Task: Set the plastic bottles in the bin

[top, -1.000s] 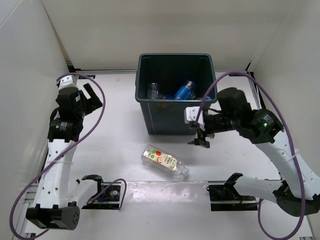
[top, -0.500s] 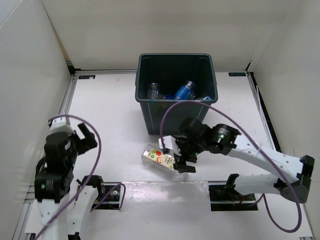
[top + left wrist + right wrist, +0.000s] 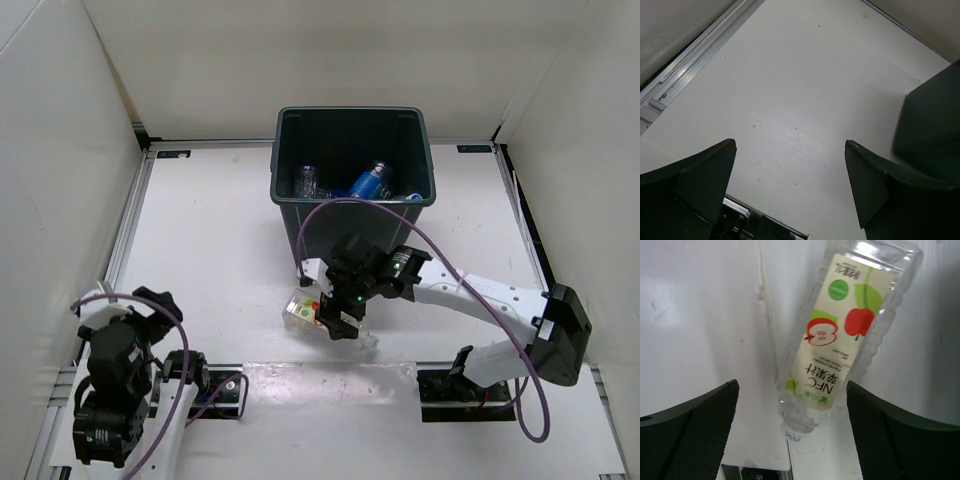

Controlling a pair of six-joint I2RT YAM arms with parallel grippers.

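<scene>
A clear bottle with a red-green fruit label (image 3: 835, 345) lies on its side on the white table, cap towards the near edge. It also shows in the top view (image 3: 305, 308), partly hidden by my right arm. My right gripper (image 3: 335, 318) hovers over it, open, one finger on each side of its neck end (image 3: 792, 405), not touching. The teal-grey bin (image 3: 352, 235) stands at the back centre with a blue-labelled bottle (image 3: 368, 182) and a clear bottle (image 3: 307, 182) inside. My left gripper (image 3: 150, 300) is open and empty at the near left (image 3: 790, 175).
White walls enclose the table on three sides. A metal rail (image 3: 695, 55) runs along the left edge. Black arm base mounts (image 3: 465, 385) sit at the near edge. The bin's dark corner (image 3: 932, 125) shows at the right of the left wrist view.
My right gripper has moved left and settled over the fruit-label bottle. My left arm has folded back down towards its base at the near left.
</scene>
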